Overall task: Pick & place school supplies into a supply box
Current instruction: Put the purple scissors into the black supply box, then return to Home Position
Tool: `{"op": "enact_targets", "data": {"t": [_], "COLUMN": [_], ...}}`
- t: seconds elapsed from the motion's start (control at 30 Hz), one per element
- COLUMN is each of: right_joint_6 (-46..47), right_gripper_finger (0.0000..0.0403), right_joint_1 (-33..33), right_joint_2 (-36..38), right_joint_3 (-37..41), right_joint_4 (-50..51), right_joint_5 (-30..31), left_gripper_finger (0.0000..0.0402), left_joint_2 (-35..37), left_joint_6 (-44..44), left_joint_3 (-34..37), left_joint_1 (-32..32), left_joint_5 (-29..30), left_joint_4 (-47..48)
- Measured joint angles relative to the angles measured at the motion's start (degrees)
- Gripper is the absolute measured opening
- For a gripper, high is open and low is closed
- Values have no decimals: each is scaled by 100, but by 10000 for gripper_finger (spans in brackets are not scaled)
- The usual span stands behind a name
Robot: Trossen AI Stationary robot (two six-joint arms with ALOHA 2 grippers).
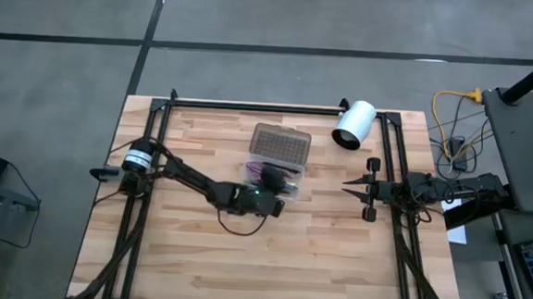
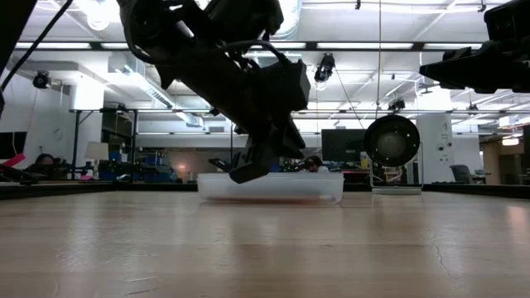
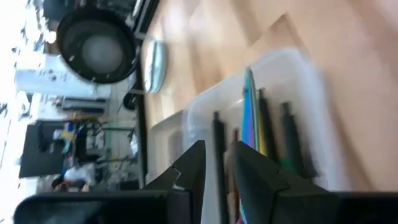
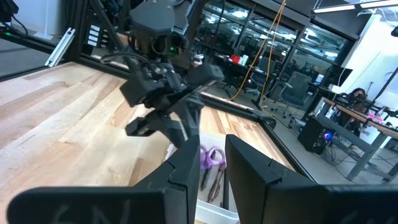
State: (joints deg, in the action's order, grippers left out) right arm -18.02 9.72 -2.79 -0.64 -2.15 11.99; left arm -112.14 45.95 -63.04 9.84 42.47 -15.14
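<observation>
Where pens [image 3: 261, 134] lie (fingers parted), left end effector [image 3: 219, 163] inside supply box [image 3: 298, 74] rim.

A pale wooden table [image 1: 194, 266] carries two things — the supply box [image 1: 280, 150] and, seemingly lying sideways, a white cylinder [image 1: 353, 124].

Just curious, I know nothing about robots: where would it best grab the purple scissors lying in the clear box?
Likely the slim part just below the handles, from straight above: the scissors lie flat in the open supply box, whose walls block a sideways approach.
</observation>
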Motion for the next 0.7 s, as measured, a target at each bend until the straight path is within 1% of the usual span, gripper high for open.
{"op": "enact_targets", "data": {"t": [0.07, 0.13, 0.47, 0.7], "right_joint_6": [0, 0, 0, 0], "right_gripper_finger": [68, 68, 68, 68], "right_joint_1": [0, 2, 2, 2], "right_joint_2": [0, 0, 0, 0], "right_joint_3": [2, 1, 0, 0], "right_joint_4": [0, 0, 0, 0], "right_joint_5": [0, 0, 0, 0], "left_gripper_finger": [67, 67, 67, 67], "left_joint_2": [0, 0, 0, 2], "left_joint_6": [1, 0, 0, 286], "left_joint_3": [-17, -63, -213, -350], "left_joint_1": [25, 43, 244, 289], "left_joint_5": [-150, -180, -84, -45], "left_joint_4": [26, 27, 36, 33]}}
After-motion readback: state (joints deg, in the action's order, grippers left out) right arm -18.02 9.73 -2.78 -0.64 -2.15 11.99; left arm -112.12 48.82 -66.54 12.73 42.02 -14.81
